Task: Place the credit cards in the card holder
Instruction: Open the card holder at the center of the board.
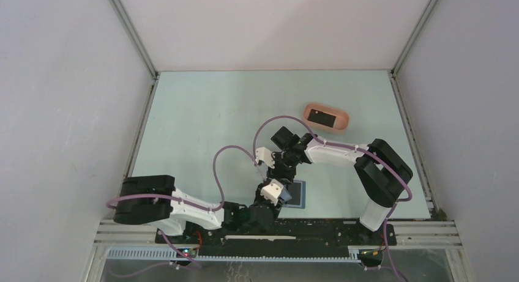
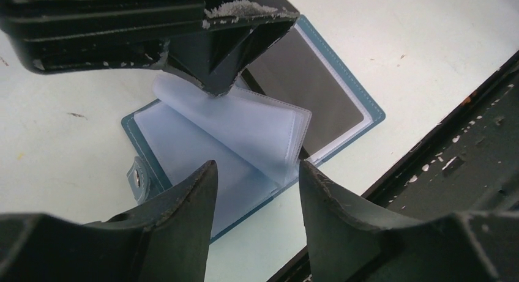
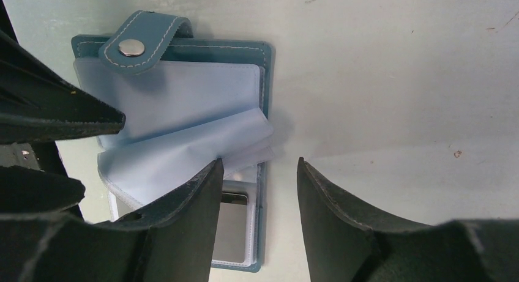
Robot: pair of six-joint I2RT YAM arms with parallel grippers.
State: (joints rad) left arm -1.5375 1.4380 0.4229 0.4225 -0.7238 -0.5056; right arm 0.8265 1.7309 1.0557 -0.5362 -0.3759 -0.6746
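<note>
Card holder lies open beneath the fingers.

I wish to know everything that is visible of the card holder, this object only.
The card holder is a small blue wallet, leather-like with pale stitching, lying open and flat on the table near the arm bases. A strap with a metal snap sticks out at one edge. Inside, clear plastic sleeves lift and curl; a dark card seems to fill one pocket. One finger of the right gripper appears to press on the sleeves.
</note>
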